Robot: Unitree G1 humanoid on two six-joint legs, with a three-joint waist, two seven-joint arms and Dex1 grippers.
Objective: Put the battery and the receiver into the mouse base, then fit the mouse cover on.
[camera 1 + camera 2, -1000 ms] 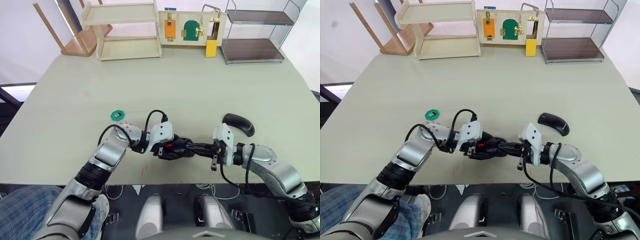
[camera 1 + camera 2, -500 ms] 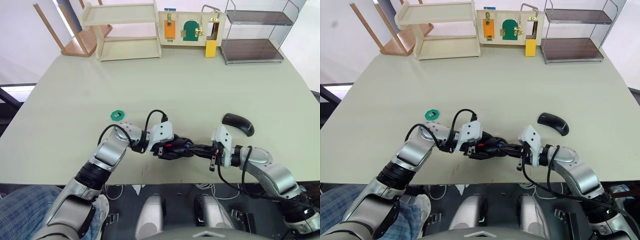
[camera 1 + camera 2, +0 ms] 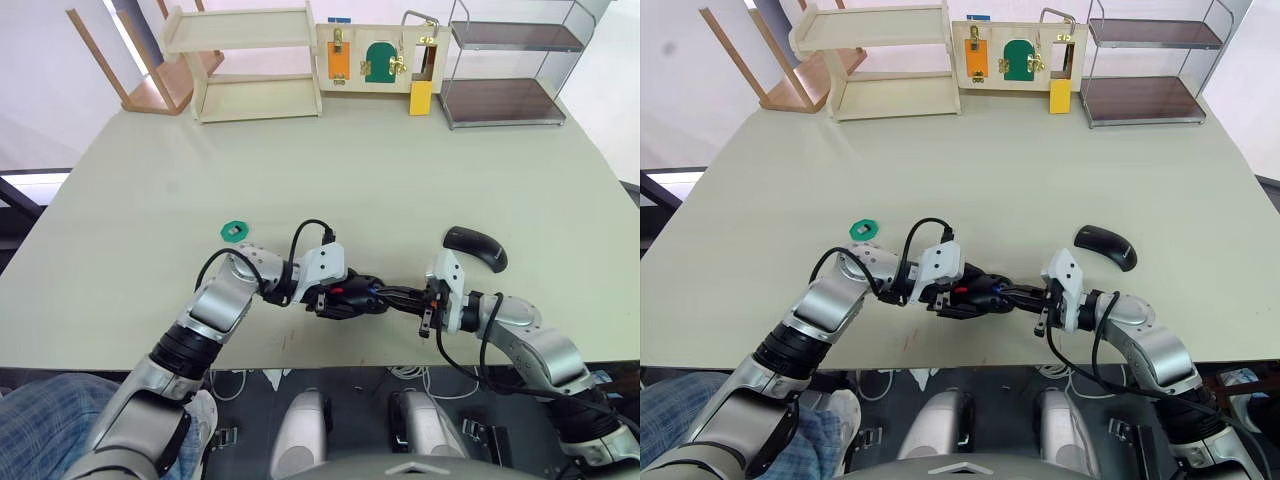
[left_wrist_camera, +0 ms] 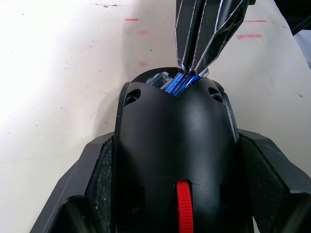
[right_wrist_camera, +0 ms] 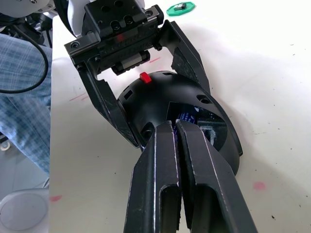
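Left wrist view: left pincer [image 3: 352, 296] clamps mouse base [image 4: 177, 145] on desk [image 3: 300, 190]. Right pincer [image 4: 192, 73] shut, pressing battery into base recess. Mouse cover [image 3: 477, 248] lies apart, right.

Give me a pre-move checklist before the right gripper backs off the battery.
1. Base held steady: ok, the left gripper clamps it on both sides.
2. Battery over its recess: ok, its blue body lies in the open back of the base.
3. Battery fully seated: cannot tell, the right gripper hides its far end.
4. Right jaws on the battery: ok, fully closed and pushing on it.
5. Cover within reach: ok, it lies on the table beside the right arm.
6. Receiver located: cannot tell; something small sits on the green disc.
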